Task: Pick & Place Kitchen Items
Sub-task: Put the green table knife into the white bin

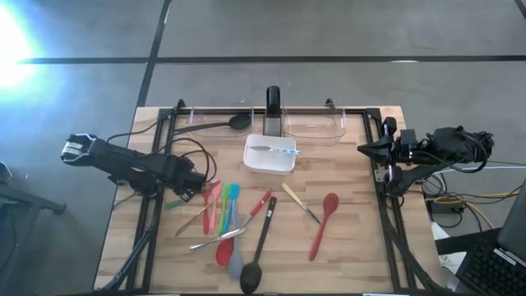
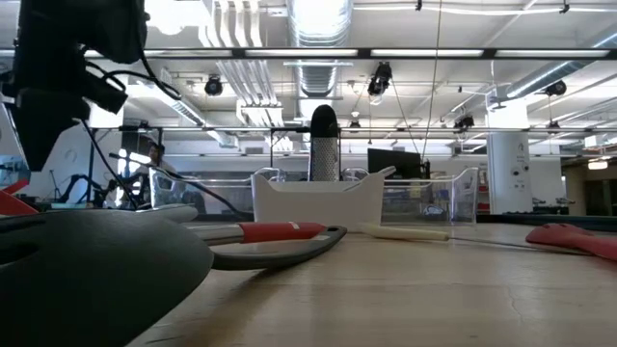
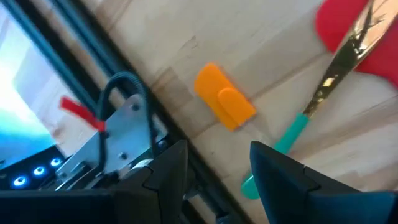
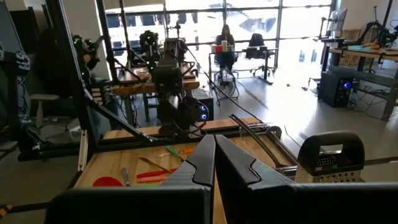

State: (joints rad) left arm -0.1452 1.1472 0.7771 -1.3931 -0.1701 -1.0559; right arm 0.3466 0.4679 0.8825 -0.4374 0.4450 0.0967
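Left pincer hangs low over the table with its fingers spread and nothing between them, right next to the utensil pile; the orange spatula sits just ahead of it. Right pincer is parked at the table's right edge, pressed together and empty. One more utensil lies in the white dish.

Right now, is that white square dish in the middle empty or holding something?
Holding something. From above, the white dish has one slim utensil with a blue handle lying across its inside.
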